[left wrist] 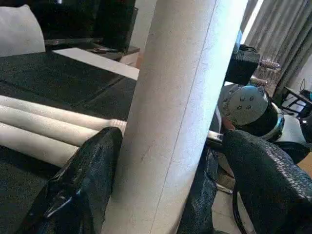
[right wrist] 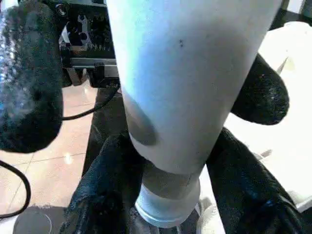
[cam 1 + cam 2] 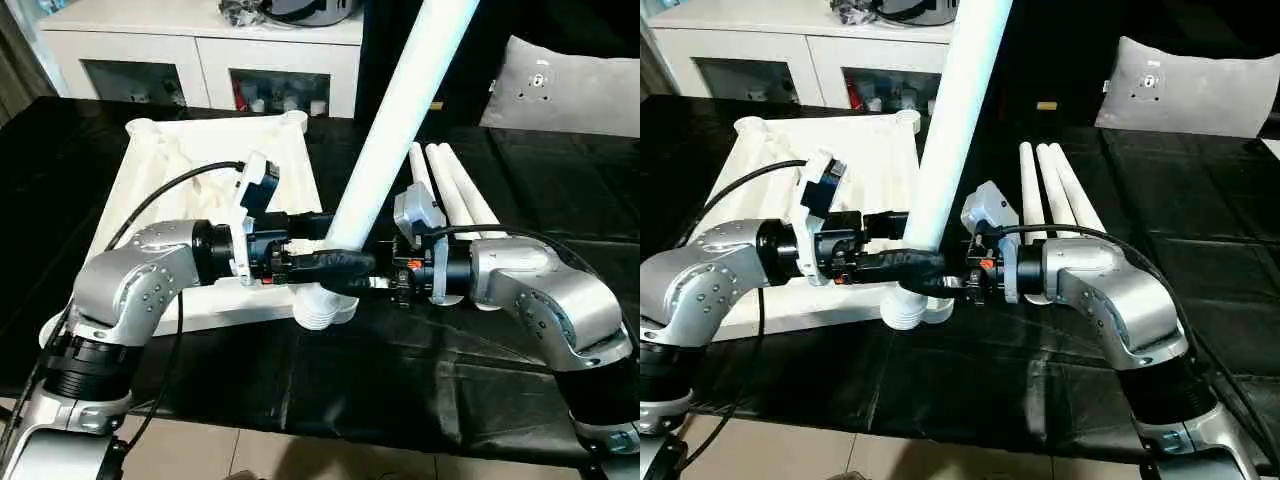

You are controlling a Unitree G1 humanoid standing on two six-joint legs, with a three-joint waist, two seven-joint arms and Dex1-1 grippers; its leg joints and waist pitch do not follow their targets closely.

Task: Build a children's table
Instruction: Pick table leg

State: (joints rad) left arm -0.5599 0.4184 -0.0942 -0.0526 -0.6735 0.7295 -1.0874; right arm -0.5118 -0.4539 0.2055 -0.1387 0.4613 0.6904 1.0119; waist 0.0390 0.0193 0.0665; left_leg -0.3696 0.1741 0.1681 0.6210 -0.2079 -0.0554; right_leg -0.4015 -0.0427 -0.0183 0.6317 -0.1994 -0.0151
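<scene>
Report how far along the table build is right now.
Done: nothing fully fitted can be confirmed yet. In hand: one leg stands upright at the near corner socket of the upturned table top, with the left gripper and right gripper both around its lower end; whether it is fully seated is unclear. Left: three spare legs lie on the black cloth, and the far corner sockets look empty.

White leg (image 3: 400,120), white tabletop (image 3: 200,170), black cloth (image 3: 420,380), silver forearms (image 3: 140,275).
</scene>
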